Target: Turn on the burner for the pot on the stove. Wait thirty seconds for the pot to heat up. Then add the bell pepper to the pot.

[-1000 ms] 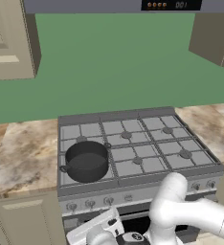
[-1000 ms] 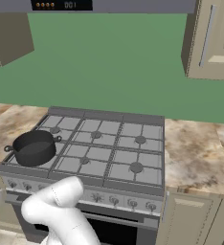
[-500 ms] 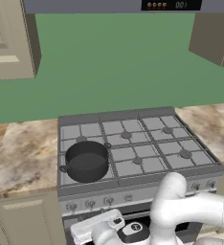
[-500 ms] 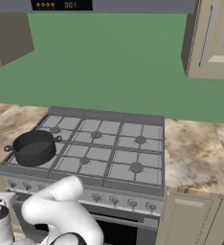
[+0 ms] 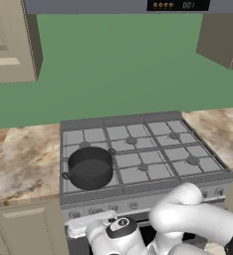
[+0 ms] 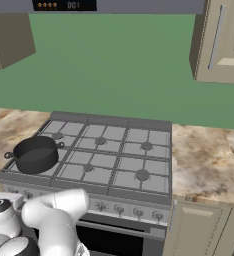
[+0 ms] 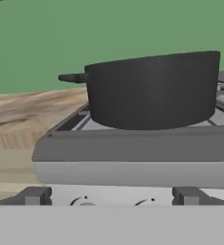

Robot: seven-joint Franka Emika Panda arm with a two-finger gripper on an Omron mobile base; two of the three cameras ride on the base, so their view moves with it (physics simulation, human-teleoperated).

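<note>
While the pot (image 7: 152,91) sits on the stove (image 5: 138,194), gripper (image 7: 111,196) wide apart

Squat dark grey pot (image 5: 90,168), upright and empty, sitting on front-left corner grate of grey six-burner stove (image 5: 153,149), just behind front edge and knob row.

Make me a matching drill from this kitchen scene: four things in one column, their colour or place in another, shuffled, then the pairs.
Things:
1. pot
2. wall
3. counter
4. knob row

Descriptions:
A. green
B. brown marbled stone
C. on the stove's front left grate
D. along the stove's front, below the grates

Pairs: 1-C, 2-A, 3-B, 4-D
</note>
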